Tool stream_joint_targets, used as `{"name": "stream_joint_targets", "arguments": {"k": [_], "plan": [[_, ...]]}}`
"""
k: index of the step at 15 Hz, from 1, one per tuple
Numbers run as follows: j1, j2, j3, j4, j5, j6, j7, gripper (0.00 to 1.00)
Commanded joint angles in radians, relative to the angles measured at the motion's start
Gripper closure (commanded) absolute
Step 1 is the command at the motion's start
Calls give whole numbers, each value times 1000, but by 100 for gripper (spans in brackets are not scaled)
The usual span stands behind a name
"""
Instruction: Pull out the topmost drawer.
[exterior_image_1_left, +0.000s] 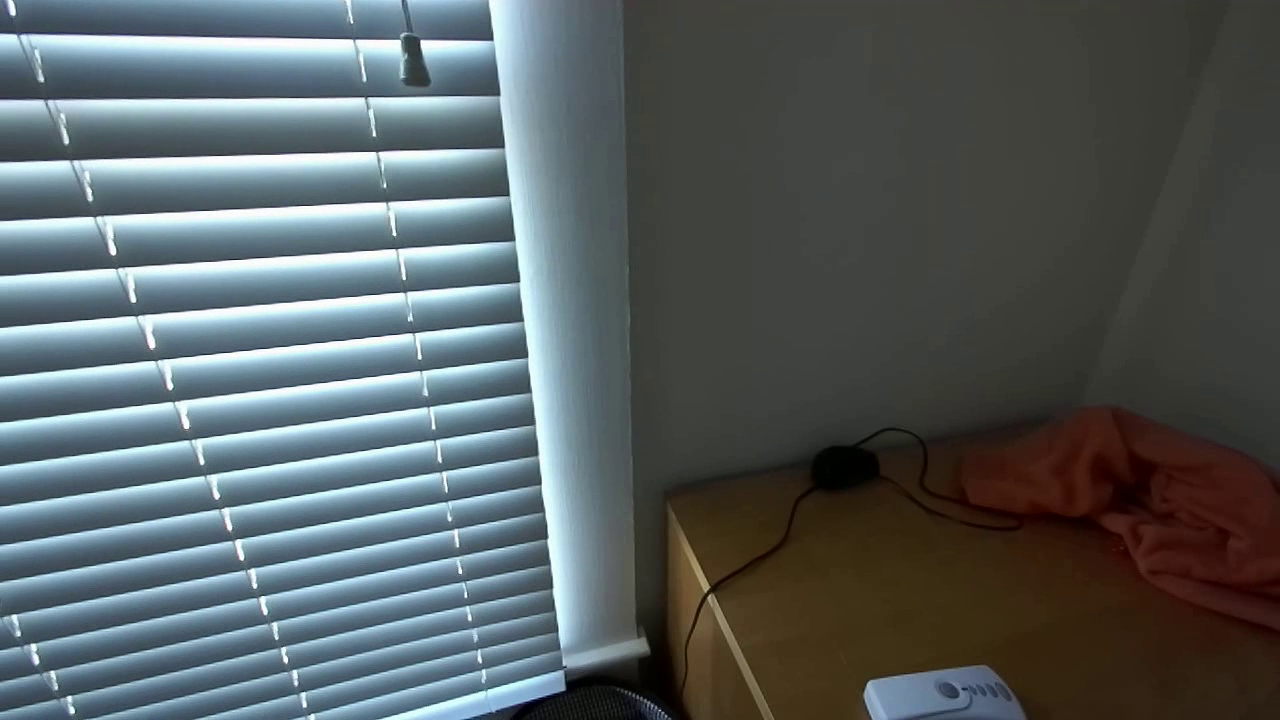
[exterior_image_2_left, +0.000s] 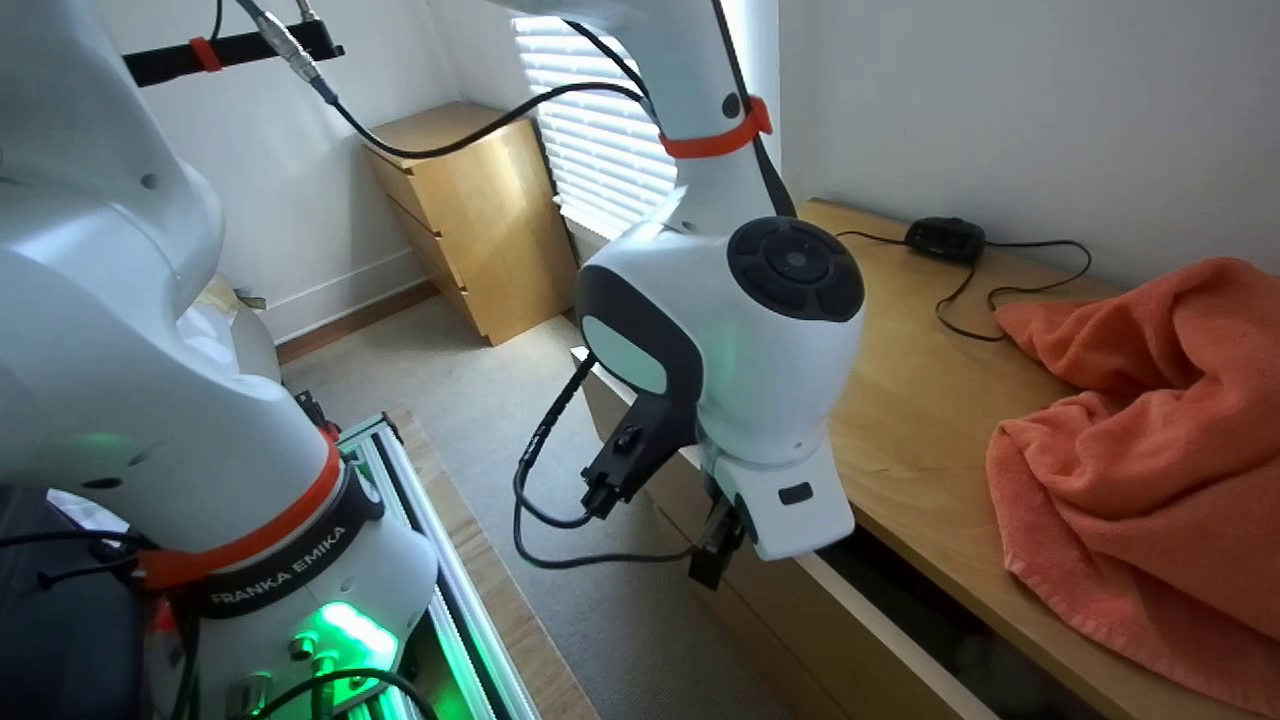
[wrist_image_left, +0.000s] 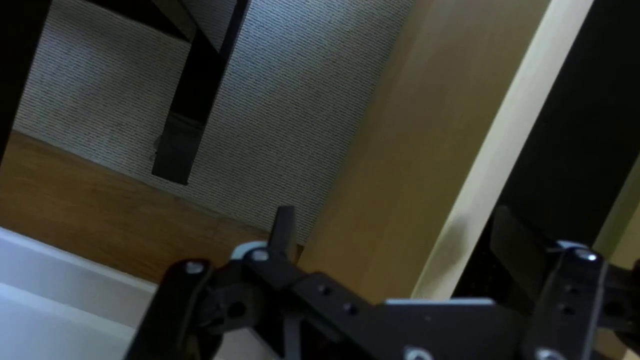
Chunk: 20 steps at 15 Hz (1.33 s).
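The topmost drawer of a light wood dresser (exterior_image_2_left: 900, 420) stands partly out, with a dark gap between its front and the dresser top. The drawer's pale top edge (exterior_image_2_left: 890, 630) runs under my hand. In the wrist view the drawer front (wrist_image_left: 425, 130) crosses diagonally. My gripper (wrist_image_left: 397, 232) is open and points down over the drawer front. One finger is on the outer side, the other over the dark inside; the front lies between them, apart from both. In an exterior view my gripper (exterior_image_2_left: 722, 545) shows one finger; the other is hidden. The dresser top (exterior_image_1_left: 900, 600) shows without the drawer.
An orange towel (exterior_image_2_left: 1130, 480) and a black adapter with a cable (exterior_image_2_left: 945, 238) lie on the dresser top. A white device (exterior_image_1_left: 940, 695) sits near its edge. Another dresser (exterior_image_2_left: 500, 230) stands by the window blinds (exterior_image_1_left: 280, 360). A dark leg (wrist_image_left: 190, 105) stands on the carpet.
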Motion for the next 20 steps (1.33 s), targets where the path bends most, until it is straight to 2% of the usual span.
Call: {"name": "stream_joint_targets", "arguments": {"k": [1, 5, 10, 14, 20], "plan": [[-28, 64, 30, 52, 64, 8, -38, 0], [-17, 112, 23, 81, 57, 20, -12, 0], [89, 167, -94, 77, -140, 29, 174, 0], [186, 177, -212, 53, -376, -6, 384, 0], [246, 175, -307, 47, -596, -90, 560, 0]]}}
